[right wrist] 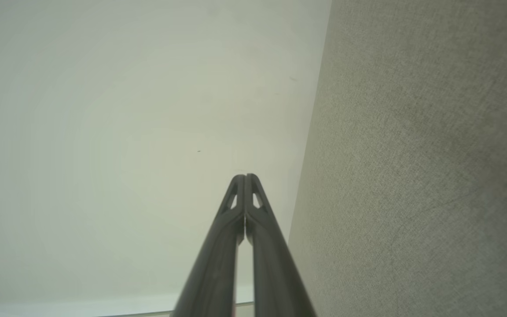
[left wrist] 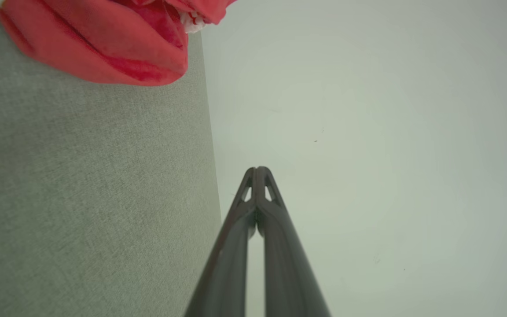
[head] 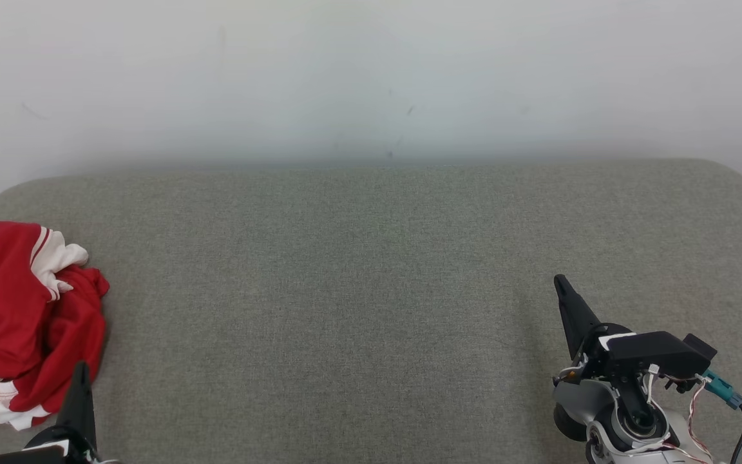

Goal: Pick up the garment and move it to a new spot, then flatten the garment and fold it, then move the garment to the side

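Garment (head: 23,309) (crumpled, red-and-white) sits at left edge of broad grey surface (head: 371,290).

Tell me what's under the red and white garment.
The garment lies crumpled on the grey fabric surface, which shows beside it. Whatever its folds cover cannot be seen.

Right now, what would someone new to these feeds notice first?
The red and white garment catches the eye, crumpled in a heap at the far left edge of the wide grey fabric surface. Both grippers are shut on nothing: the left gripper at the lower left by the heap, the right gripper at the lower right, well away from it.
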{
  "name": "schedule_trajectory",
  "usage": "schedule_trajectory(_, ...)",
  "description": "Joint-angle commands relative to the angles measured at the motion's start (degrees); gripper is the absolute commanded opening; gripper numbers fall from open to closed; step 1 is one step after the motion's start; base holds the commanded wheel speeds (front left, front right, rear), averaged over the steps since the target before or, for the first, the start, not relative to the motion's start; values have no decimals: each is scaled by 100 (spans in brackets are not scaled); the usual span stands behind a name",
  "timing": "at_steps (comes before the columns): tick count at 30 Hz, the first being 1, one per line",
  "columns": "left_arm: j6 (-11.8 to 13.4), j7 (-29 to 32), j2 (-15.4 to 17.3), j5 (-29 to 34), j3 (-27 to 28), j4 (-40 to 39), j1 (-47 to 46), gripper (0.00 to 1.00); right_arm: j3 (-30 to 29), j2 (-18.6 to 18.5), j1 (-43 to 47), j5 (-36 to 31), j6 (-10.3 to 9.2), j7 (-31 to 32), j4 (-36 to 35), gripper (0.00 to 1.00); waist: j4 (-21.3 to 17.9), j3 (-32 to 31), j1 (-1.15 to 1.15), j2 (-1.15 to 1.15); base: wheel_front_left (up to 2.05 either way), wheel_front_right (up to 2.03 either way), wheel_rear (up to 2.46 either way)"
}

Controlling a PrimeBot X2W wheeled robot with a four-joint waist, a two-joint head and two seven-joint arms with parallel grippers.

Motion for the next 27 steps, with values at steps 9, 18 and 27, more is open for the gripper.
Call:
schedule_trajectory(9,-4,11,-9,-3,14,6,-45,0,7,14,-14,27,-13,19,5,0,0,0,0,0,0,0,0)
schedule_trajectory(18,-4,11,-9,-3,13,6,-45,0,7,14,-14,27,-13,19,5,0,0,0,0,0,0,0,0)
schedule_trajectory(27,-4,11,-9,-3,12,6,-45,0,7,14,-14,27,-13,19,5,0,0,0,0,0,0,0,0)
